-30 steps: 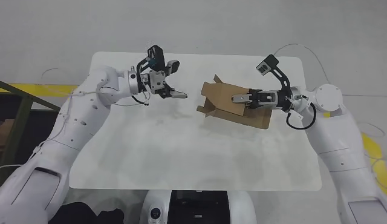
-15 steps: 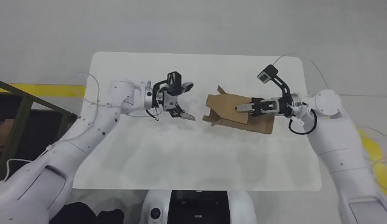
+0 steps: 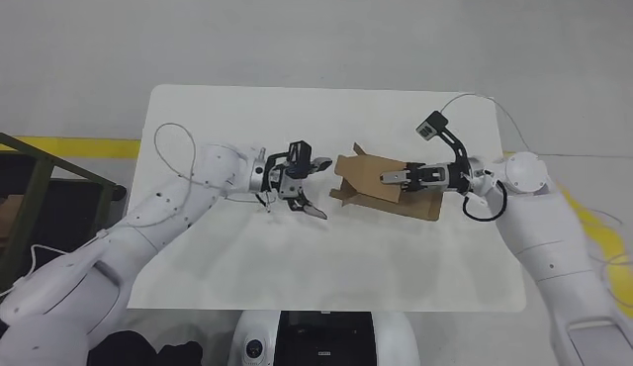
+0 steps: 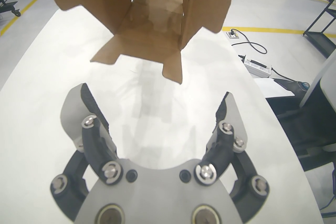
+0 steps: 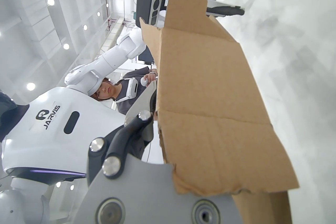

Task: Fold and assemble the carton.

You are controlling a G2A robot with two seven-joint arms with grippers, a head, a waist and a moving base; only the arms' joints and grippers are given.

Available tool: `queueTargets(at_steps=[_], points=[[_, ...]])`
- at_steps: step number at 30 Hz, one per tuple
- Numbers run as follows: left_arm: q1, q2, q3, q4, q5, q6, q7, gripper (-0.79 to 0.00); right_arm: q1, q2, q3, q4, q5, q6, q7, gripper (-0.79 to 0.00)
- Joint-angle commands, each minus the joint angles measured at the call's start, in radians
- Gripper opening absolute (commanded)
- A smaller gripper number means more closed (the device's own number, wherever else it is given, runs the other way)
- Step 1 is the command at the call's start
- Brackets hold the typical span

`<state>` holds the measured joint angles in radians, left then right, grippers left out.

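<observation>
Carton mid-air, one pincer on it, the other wide open

The right pincer (image 3: 389, 177) is clamped onto one wall of the brown carton (image 3: 381, 180), holding it over the right-centre of the white desk (image 3: 247, 257). It looks to be lifted a little off the surface. The carton is a half-opened tube lying sideways, and the flaps on its open end are splayed out toward the left pincer (image 4: 155, 93). That one sits just beside the flaps, not touching them, with its fingers (image 4: 78, 104) spread wide and nothing in them.
</observation>
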<state>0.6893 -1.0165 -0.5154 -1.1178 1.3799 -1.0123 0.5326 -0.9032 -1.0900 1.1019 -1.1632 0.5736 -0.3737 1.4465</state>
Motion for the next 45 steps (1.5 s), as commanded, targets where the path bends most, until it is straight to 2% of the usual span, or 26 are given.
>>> queueTargets(at_steps=[1,14,22,28,34,45], points=[[-0.003,-0.005,0.015,0.013,0.014,0.000,0.026,0.000,-0.001,0.001,-0.006,0.007,0.007,-0.007,-0.007,-0.785],[-0.057,-0.046,0.124,0.054,0.070,0.000,0.146,0.000,-0.007,0.010,-0.029,0.002,0.052,-0.027,-0.027,-0.785],[-0.100,-0.043,0.167,0.061,0.114,0.000,0.273,0.000,-0.006,0.014,-0.042,0.016,0.060,-0.035,-0.035,-0.785],[-0.115,-0.035,0.190,0.028,0.127,0.000,0.275,0.000,0.000,0.014,-0.057,0.014,0.066,-0.035,-0.035,-0.785],[-0.137,-0.039,0.221,0.013,0.118,0.000,0.275,0.000,0.002,0.016,-0.066,0.006,0.070,-0.037,-0.037,-0.785],[-0.153,-0.043,0.228,0.005,0.049,0.000,0.275,0.000,-0.005,0.021,-0.076,-0.010,0.072,-0.043,-0.043,-0.785]])
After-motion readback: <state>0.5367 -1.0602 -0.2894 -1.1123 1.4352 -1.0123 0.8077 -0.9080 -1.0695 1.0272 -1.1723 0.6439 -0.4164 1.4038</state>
